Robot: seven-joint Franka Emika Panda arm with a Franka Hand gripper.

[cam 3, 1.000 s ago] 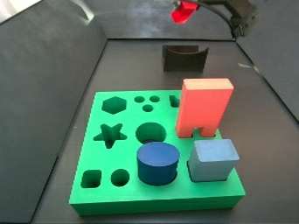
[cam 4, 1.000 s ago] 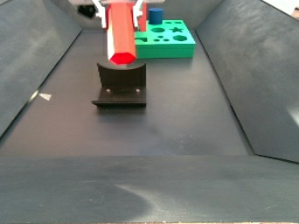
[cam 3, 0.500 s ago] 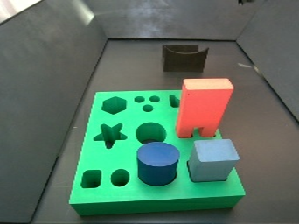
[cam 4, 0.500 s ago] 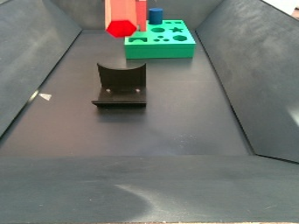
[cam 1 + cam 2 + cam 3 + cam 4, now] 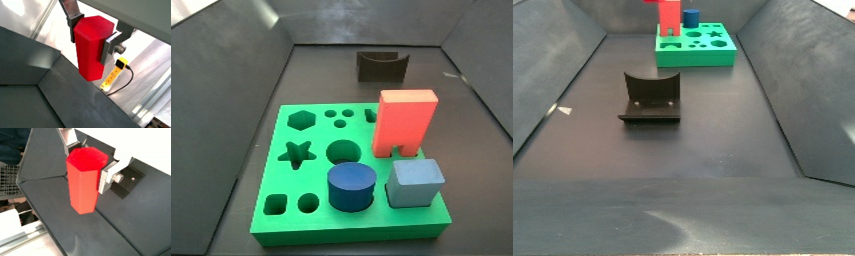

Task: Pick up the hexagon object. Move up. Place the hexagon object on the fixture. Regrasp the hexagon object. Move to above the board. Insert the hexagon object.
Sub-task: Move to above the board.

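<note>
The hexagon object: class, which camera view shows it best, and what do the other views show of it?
A wrist view shows the hexagon object best: its hexagonal end and long sides, clamped in the gripper. The second wrist camera shows it too, seen more side-on. One side view catches only its lower part at the frame's upper edge; in the remaining one it is out of frame.

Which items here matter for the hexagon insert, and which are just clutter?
Job items:
- hexagon object, clamped between the gripper fingers, high above the floor
- fixture, nothing on it
- board, hexagon hole open

Lying about, all standing on the board:
- red arch block
- dark blue cylinder
- grey-blue cube
</note>
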